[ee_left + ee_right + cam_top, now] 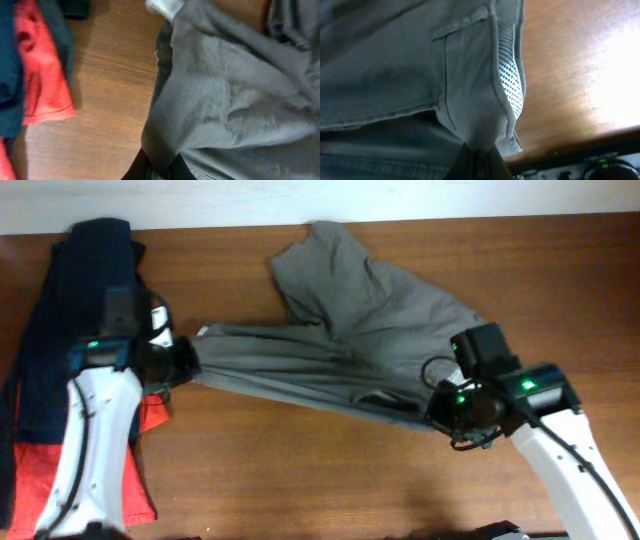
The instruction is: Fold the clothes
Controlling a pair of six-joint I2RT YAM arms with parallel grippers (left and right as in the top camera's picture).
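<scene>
Shorts (350,330) taut mid-frame; left claw (187,361), right claw (436,406) each clamped on opposite ends, likely flattening for folding.

Grey-khaki shorts (350,330), crumpled, stretched across table

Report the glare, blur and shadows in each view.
Overhead: even light, fairly sharp, with a soft shadow along the edge of the grey shorts. Left wrist: the shorts are seen close up and look soft, and the red garment is blurred too. Right wrist: strong glare washes out the table at right, but the shorts' seams are readable.
</scene>
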